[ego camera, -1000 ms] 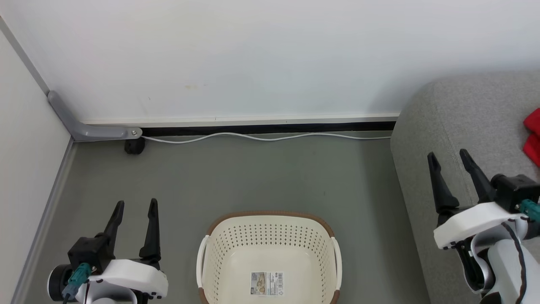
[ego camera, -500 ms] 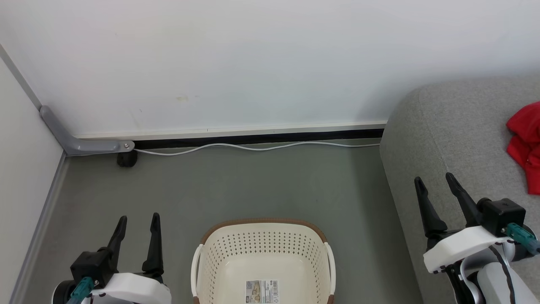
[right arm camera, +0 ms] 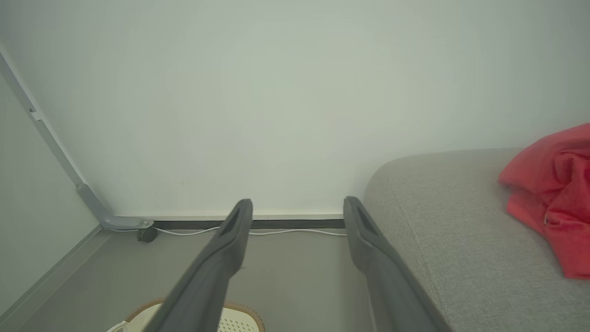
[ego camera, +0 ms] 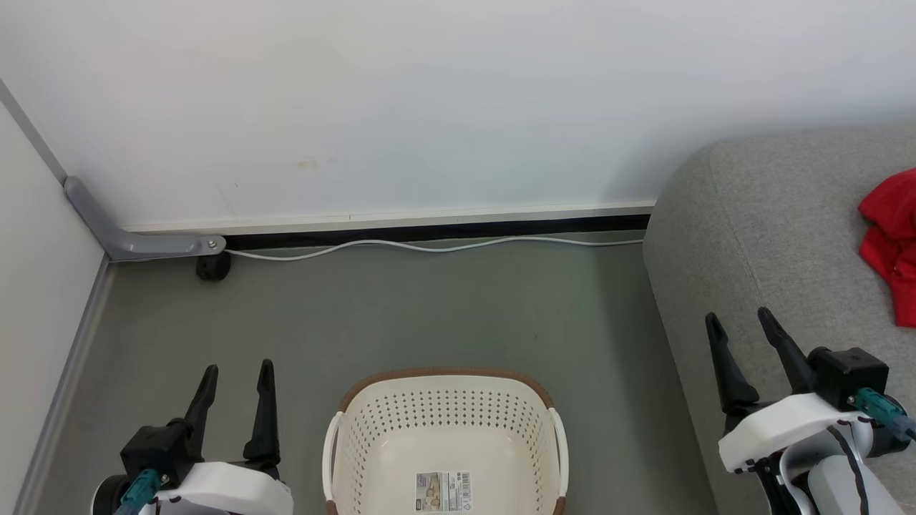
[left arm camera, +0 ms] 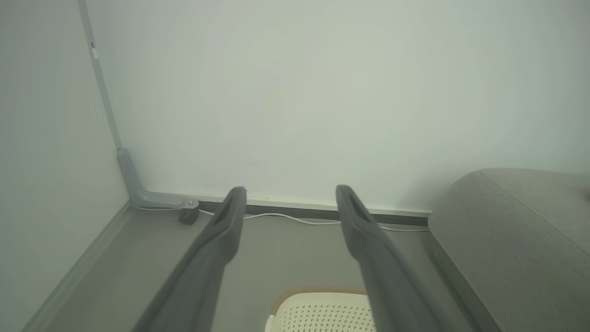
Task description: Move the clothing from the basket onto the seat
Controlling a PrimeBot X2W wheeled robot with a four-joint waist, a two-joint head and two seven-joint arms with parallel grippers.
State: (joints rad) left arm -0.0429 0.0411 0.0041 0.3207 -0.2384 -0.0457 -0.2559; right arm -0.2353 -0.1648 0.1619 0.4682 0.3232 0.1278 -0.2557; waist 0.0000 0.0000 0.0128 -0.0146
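Red clothing (ego camera: 894,243) lies on the seat (ego camera: 773,229), beyond the right tool (ego camera: 737,315).

My left gripper (left arm camera: 290,191) has its two fingers wide apart, pointing at the wall (left arm camera: 295,92). The basket (left arm camera: 318,311) peeks in under them. The seat (left arm camera: 507,240) sits on this view's right. A white cord (left arm camera: 295,218) lies along the wall.

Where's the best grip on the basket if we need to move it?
Likely its white side handles, from above, left gripper and right gripper taking one each: the basket stands upright and the handles bow out from the rim.
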